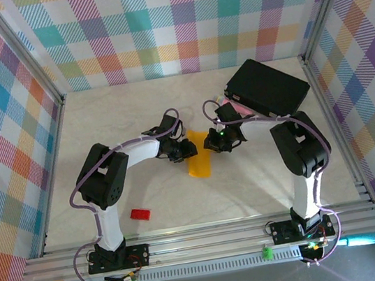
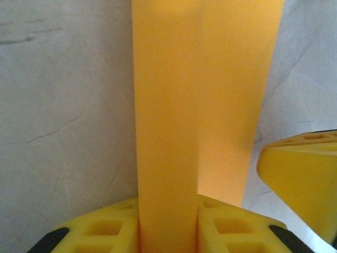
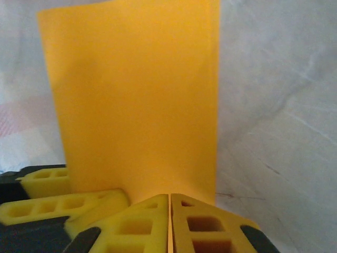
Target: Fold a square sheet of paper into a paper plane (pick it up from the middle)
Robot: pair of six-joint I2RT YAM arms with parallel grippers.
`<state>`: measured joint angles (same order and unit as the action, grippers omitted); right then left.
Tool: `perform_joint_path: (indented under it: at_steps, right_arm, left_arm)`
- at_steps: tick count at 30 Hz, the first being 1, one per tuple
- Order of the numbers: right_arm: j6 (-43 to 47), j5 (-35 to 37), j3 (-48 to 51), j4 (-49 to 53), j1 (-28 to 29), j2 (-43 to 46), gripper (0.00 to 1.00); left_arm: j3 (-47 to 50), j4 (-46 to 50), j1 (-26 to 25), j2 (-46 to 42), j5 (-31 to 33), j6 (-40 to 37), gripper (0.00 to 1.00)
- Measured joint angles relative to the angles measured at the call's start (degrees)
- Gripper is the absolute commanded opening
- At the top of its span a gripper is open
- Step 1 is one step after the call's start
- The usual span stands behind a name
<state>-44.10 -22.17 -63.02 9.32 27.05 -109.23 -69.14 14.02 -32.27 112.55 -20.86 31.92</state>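
**Two grippers clamped on the folded sheet, frame centre**

One square sheet of paper (image 1: 198, 160), orange-yellow and already folded to a narrow band, sits at the centre of the top view, over the table (image 1: 134, 113) between the two arm tips. No pointed nose is visible, so I judge the plane to be some folds off.

The left gripper (image 1: 175, 149) is at the band's left edge. In its own camera the paper (image 2: 210, 105) runs from the top of the frame down to bottom centre, with one layer raised as a ridge. That ridge fills the gap between the fingers (image 2: 121, 213). The gripper is partly closed and clamped on the paper, likely anchoring the fold.

The right gripper (image 1: 217, 140) is at the band's upper right. Its wrist view shows the jaws pressed to a hairline slit, with the paper (image 3: 137, 105) rising straight out of it. It reads as closed on the paper's edge, probably to carry that flap over. The flap stands up off the table, not flat.

A black box (image 1: 268, 86) at upper right and a small red block (image 1: 140, 214) at lower left are both well apart from the paper.
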Motion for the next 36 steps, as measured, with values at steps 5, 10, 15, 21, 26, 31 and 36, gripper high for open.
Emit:
perform_joint_path:
  at_steps: [5, 10, 15, 21, 26, 31, 36]
  right_arm:
    - [0.0, 0.0, -0.8, 2.3, 0.0, -1.7, 0.1]
    - [0.5, 0.7, -2.5, 4.5, 0.2, -2.4, 0.1]
    - [1.2, 0.9, -3.4, 5.6, 0.3, -2.8, 0.1]
    - [1.3, 0.6, -4.0, 6.2, 0.3, -3.3, 0.1]
    - [1.3, 0.4, -4.0, 6.1, 0.3, -3.3, 0.1]
    - [1.3, 0.1, -4.0, 5.9, 0.3, -3.3, 0.11]
    - [1.3, -0.3, -4.0, 5.7, 0.3, -3.3, 0.14]
  left_arm:
    - [0.0, 0.0, 0.0, 0.0, 0.0, 0.0, 0.29]
    - [0.0, 0.0, -0.2, -0.3, 0.3, 0.0, 0.33]
    - [0.0, 2.2, -0.5, -1.7, 3.0, 0.0, 0.43]
    - [0.0, 5.7, -0.4, -3.3, 6.5, 0.2, 0.54]
    - [0.0, 6.0, -0.7, -3.3, 6.2, 0.0, 0.6]
    - [-0.9, 7.8, -1.2, -3.2, 6.5, -0.1, 0.6]
    - [-1.5, 9.0, -1.4, -2.6, 7.7, -0.2, 0.54]
